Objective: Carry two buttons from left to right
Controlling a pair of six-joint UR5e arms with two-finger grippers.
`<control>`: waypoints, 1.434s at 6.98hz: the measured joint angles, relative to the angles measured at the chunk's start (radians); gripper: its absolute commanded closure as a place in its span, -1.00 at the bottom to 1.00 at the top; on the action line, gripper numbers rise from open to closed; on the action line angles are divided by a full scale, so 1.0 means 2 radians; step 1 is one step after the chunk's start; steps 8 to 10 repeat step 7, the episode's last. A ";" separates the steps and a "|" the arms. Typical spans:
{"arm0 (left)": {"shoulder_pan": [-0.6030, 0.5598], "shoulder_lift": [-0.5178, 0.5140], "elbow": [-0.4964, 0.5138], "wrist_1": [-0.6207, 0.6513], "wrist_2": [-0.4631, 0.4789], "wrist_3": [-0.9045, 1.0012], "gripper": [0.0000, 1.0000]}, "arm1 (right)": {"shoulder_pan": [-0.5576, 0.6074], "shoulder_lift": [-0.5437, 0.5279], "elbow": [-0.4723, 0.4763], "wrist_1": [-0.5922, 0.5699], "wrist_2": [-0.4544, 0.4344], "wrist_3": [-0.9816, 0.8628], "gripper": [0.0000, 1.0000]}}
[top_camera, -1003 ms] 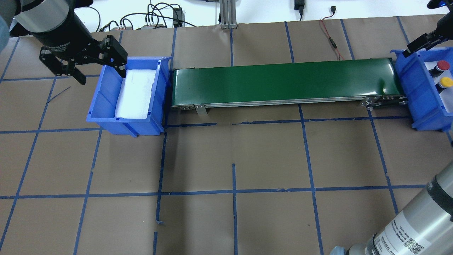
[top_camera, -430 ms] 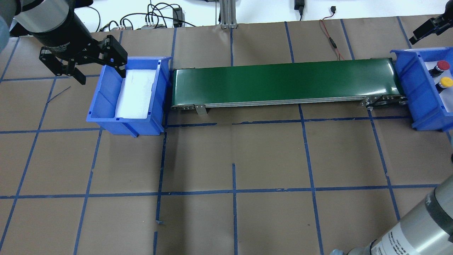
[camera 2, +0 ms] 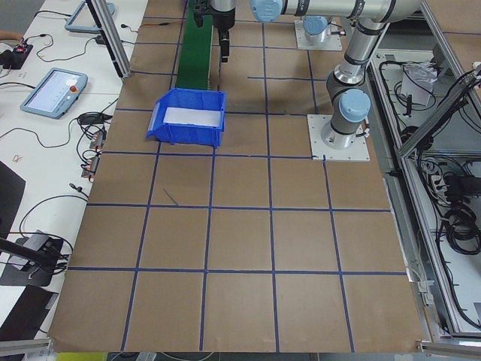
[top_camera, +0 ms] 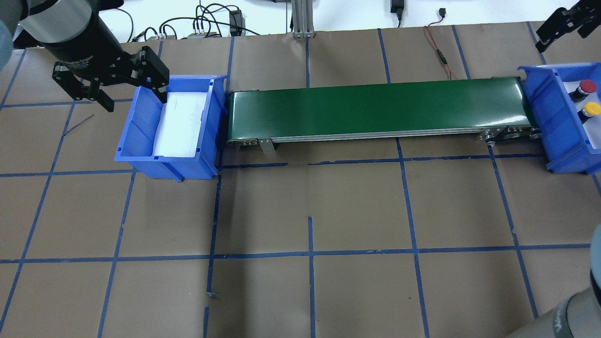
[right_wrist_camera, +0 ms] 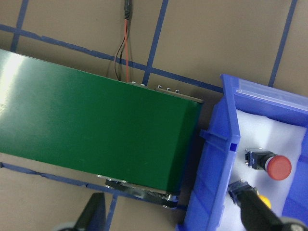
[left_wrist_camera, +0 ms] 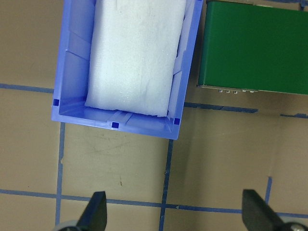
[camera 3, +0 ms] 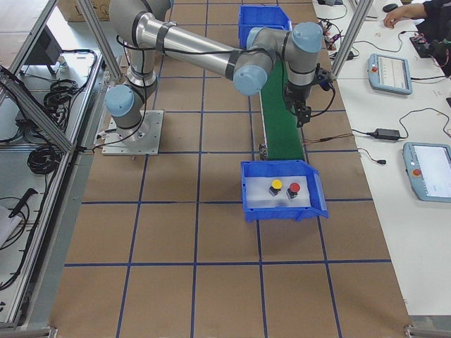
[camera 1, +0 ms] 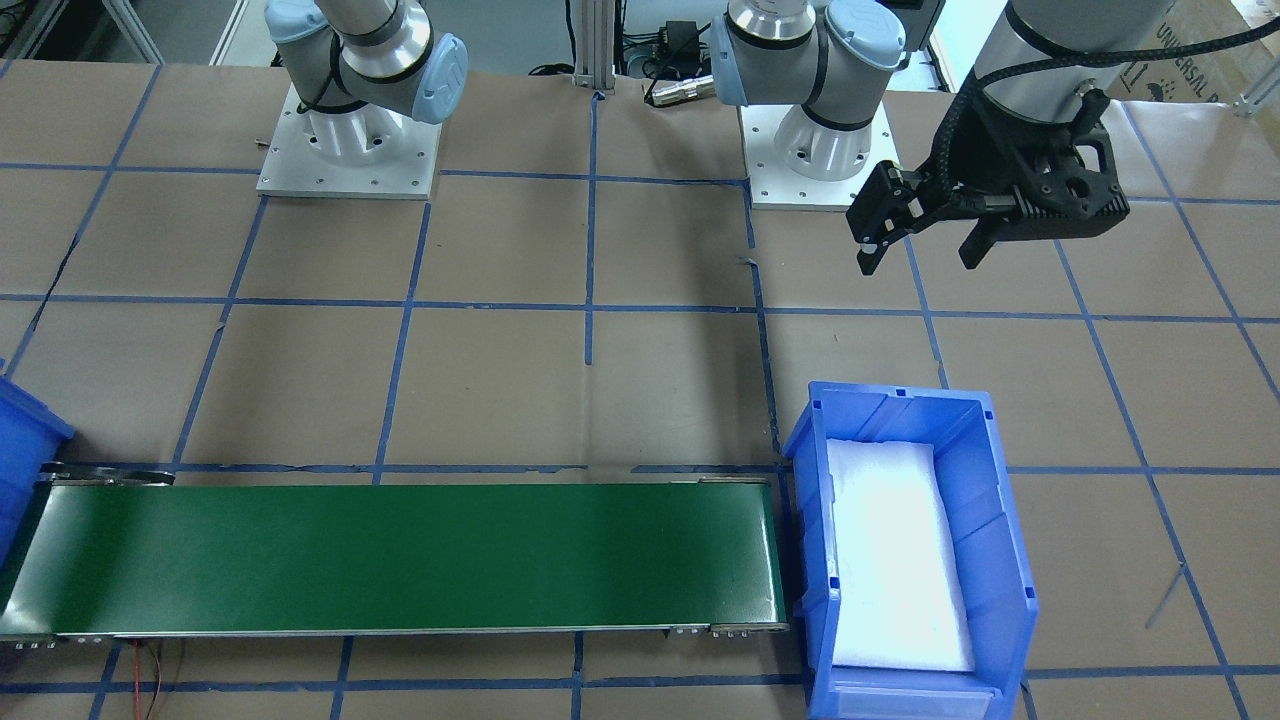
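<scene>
The red button (top_camera: 586,86) and the yellow button (top_camera: 591,109) lie on white foam in the right blue bin (top_camera: 549,108). They also show in the exterior right view, yellow (camera 3: 277,184) beside red (camera 3: 294,187). In the right wrist view the red button (right_wrist_camera: 278,166) is in plain sight and a fingertip partly hides the yellow one (right_wrist_camera: 262,199). My right gripper (top_camera: 561,40) is open and empty, raised beyond the bin's far corner. My left gripper (top_camera: 135,103) is open and empty, high by the left blue bin (top_camera: 141,126), which holds only white foam.
A green conveyor belt (top_camera: 375,110) runs between the two bins. A red and black cable (top_camera: 439,51) lies behind its right end. Blue tape lines grid the brown table. Both arm bases (camera 1: 348,150) stand at the robot's side.
My right gripper has lifted away from the right bin's rim toward the far right corner, and the right arm has slid partly out of the lower right. The left arm has not moved.
</scene>
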 measured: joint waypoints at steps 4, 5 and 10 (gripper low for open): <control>0.000 0.000 0.000 0.000 0.000 0.000 -1.00 | 0.094 -0.067 0.026 0.088 -0.014 0.150 -1.00; 0.000 0.000 0.000 0.000 0.000 0.000 -1.00 | 0.114 -0.069 0.028 0.092 -0.016 0.172 -1.00; 0.000 0.000 0.000 0.000 0.000 0.000 -1.00 | 0.125 -0.071 0.031 0.095 -0.018 0.184 -1.00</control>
